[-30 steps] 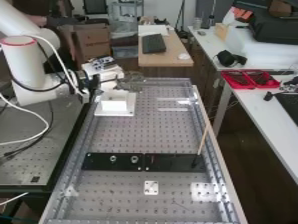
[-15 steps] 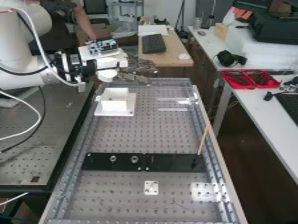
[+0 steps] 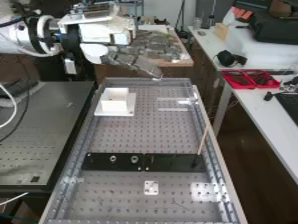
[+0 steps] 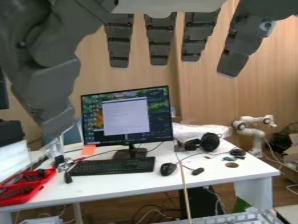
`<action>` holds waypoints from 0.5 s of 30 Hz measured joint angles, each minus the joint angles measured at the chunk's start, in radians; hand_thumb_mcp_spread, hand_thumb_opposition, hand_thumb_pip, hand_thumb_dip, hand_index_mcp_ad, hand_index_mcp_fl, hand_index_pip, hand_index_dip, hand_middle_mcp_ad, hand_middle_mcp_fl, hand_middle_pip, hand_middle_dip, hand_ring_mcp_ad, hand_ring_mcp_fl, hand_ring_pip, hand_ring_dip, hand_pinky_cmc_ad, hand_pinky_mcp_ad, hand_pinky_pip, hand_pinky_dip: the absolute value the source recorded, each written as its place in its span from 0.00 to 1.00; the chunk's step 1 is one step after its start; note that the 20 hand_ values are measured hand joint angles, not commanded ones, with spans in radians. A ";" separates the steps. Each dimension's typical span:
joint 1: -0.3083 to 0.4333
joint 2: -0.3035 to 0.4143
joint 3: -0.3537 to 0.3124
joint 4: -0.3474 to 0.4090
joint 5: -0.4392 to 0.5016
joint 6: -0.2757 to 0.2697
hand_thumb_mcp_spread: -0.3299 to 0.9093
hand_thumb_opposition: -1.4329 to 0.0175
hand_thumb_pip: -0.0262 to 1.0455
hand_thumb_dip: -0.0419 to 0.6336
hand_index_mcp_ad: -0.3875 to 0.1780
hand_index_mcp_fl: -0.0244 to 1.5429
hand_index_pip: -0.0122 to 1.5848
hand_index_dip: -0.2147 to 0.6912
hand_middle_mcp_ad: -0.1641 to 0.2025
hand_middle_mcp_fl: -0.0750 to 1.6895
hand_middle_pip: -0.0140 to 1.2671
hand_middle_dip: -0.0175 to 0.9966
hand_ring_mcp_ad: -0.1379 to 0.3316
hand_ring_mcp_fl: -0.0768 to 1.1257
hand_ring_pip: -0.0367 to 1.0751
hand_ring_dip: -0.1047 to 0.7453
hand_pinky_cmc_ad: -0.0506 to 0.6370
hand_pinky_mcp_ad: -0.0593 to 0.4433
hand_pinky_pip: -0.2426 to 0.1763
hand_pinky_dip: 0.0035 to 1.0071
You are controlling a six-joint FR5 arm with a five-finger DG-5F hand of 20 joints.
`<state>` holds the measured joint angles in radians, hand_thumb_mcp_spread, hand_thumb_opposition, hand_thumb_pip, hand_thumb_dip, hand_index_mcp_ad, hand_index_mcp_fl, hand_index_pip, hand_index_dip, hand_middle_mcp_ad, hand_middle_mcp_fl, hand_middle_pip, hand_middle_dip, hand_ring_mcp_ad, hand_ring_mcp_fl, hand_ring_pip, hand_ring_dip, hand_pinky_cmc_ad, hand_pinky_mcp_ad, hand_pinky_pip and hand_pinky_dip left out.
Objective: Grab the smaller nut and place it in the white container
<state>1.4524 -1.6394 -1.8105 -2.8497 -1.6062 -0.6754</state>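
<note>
I find my hand (image 3: 151, 46) raised by the far end of the perforated bench (image 3: 133, 135), fingers straight and parted, thumb clear of them. The white container (image 3: 116, 105) stands upright toward that end. The larger nut (image 3: 113, 159) and bearing (image 3: 134, 159) stand apart on the black bar (image 3: 100, 164).

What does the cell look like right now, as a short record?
hand: hand raised near the bench's far end
fingers: open, nothing held
container: white container on a white plate, contents cannot be told
bar: flat black bar on the bench's nearer part
parts on bar: larger nut, bearing
stick: thin stick standing at a slant
</note>
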 joint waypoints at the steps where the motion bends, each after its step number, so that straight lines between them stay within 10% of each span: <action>1: -0.002 -0.002 0.012 -0.013 0.011 0.001 0.44 0.48 0.62 0.30 0.42 0.03 0.13 0.40 0.64 0.04 0.11 0.25 0.59 0.06 0.10 0.29 0.58 0.70 0.42 0.32; 15: -0.032 -0.035 0.130 -0.121 0.031 0.000 0.41 0.50 0.57 0.22 0.42 0.03 0.06 0.45 0.64 0.04 0.10 0.25 0.62 0.06 0.10 0.29 0.65 0.74 0.36 0.28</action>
<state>1.4206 -1.6741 -1.6806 -2.9706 -1.5748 -0.6752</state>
